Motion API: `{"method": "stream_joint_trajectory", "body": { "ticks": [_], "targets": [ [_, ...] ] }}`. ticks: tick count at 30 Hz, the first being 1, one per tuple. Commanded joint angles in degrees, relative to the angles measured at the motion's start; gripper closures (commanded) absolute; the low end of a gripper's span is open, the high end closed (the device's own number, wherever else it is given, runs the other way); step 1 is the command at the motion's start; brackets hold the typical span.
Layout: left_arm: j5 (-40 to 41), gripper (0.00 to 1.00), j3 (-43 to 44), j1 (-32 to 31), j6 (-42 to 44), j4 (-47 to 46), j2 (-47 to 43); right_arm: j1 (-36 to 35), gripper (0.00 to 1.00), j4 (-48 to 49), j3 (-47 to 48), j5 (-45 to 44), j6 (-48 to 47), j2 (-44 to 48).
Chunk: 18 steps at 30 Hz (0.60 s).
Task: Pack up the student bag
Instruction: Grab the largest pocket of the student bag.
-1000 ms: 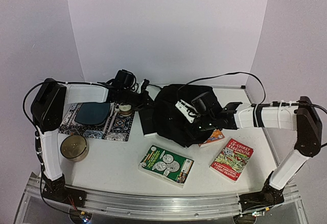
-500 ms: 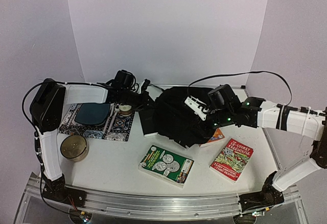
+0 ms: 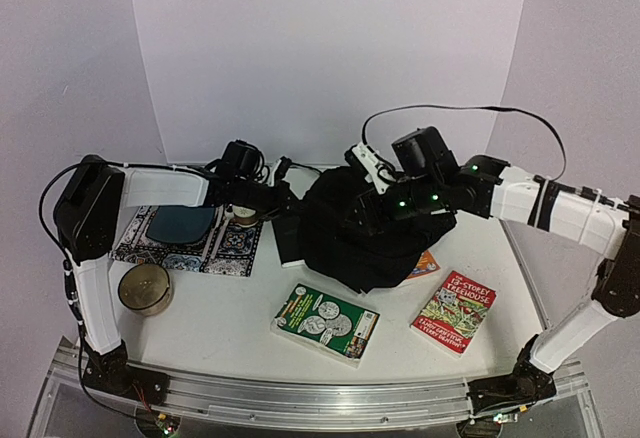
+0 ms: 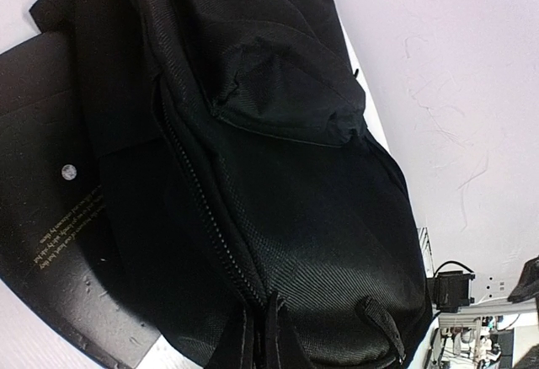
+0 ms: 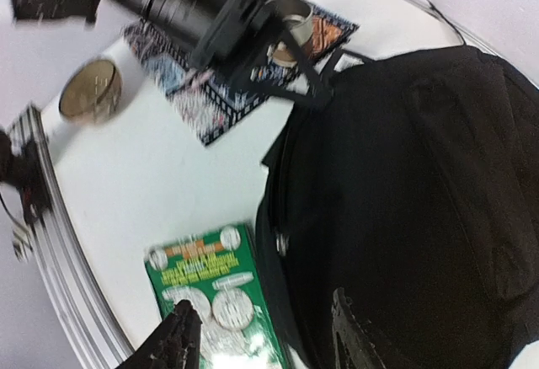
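The student bag is a large black fabric backpack slumped at mid-table; it fills the left wrist view, zipper running down to the bottom edge. My left gripper is at the bag's left edge, shut on a fold or strap of the bag fabric. Its own fingers barely show in the left wrist view. My right gripper hangs above the bag's top, open, with nothing between its fingers. Below it lie the bag's side and a green book.
A flat black notebook lies against the bag's left side. Also there: the green book in front, a red book at the right, an orange book half under the bag, a patterned mat and a round tin at the left.
My right gripper has risen off the bag's right side, swung up and left over its top, and opened. The left arm has stayed put on the bag's edge.
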<state>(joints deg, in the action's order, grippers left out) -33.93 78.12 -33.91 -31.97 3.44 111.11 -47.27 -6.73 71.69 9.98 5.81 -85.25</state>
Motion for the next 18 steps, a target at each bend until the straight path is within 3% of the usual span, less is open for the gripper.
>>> {"method": "stream_joint_trajectory", "body": {
  "ticks": [1, 9, 18],
  "targets": [
    [-1.0, 1.00, -0.3, -0.8, 0.0, -4.8, -5.2, 0.0, 0.47, -0.5, 5.5, -0.9, 13.1, -7.6],
    [-0.9, 1.00, -1.2, -1.6, 0.7, -5.5, -6.4, 0.0, 0.49, -0.6, 9.3, -1.0, 26.6, -15.1],
    [-0.9, 1.00, -1.4, -2.2, 1.2, -5.9, -6.9, 0.5, 0.56, 3.0, 8.2, 0.5, 31.9, -17.0]
  ]
}}
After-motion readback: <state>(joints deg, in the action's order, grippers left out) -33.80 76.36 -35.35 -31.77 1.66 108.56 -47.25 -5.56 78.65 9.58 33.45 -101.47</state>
